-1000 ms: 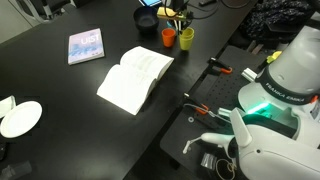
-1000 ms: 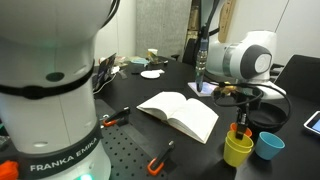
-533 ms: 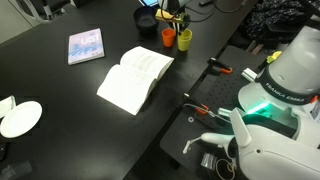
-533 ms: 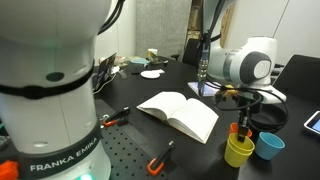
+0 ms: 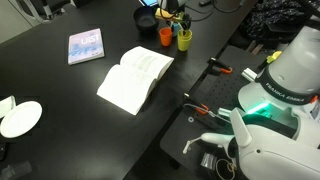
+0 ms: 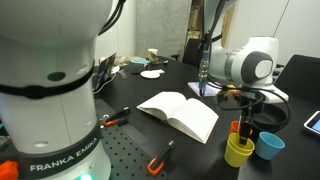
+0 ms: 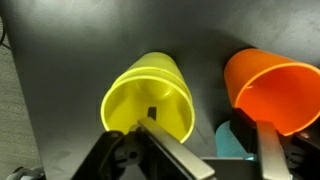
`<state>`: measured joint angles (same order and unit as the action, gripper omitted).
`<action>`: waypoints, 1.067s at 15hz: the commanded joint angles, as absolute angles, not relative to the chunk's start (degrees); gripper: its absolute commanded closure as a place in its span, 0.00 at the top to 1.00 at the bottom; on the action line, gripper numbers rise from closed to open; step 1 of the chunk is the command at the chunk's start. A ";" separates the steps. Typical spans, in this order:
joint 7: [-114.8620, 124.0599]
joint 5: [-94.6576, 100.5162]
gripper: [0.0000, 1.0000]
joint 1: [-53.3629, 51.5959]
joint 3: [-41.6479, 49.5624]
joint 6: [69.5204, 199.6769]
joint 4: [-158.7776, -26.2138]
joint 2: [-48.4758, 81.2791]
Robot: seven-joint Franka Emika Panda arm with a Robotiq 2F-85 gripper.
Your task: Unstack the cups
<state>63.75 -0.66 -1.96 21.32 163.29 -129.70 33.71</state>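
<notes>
Four cups stand on the black table, two yellow ones nested together. In the wrist view the yellow cups are on the left and the orange cup (image 7: 275, 85) on the right, with a sliver of the light blue cup (image 7: 228, 140) low between the fingers. My gripper (image 7: 198, 123) is open above them. One fingertip is over the yellow cups' mouth, the other beside the orange cup's wall, and nothing is held. In an exterior view the yellow cups stand in front of the orange cup (image 6: 238, 128), the blue cup (image 6: 269, 146) is beside them, and the gripper (image 6: 246, 108) hangs over them.
An open book (image 5: 135, 78) lies mid-table, with a small blue book (image 5: 85, 46) beyond it and a white plate (image 5: 20, 118) near the edge. A dark bowl (image 6: 268, 120) sits behind the cups. Orange-handled tools (image 5: 215, 67) lie by the robot base (image 5: 270, 110).
The jaws have gone from shut to open. The cups and the arm stay about where they were.
</notes>
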 commanded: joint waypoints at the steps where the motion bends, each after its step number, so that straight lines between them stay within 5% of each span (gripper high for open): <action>1: 63.37 -0.44 1.00 -4.32 23.72 162.18 -129.64 32.97; 13: 63.68 -0.44 0.97 -5.51 24.81 161.64 -131.16 32.07; 14: 63.65 -0.50 0.79 -5.45 24.74 161.63 -131.30 32.09; 16: 63.69 -0.55 0.72 -5.48 24.70 161.73 -131.53 32.12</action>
<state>63.75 -0.64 -4.22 23.55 162.34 -130.28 33.63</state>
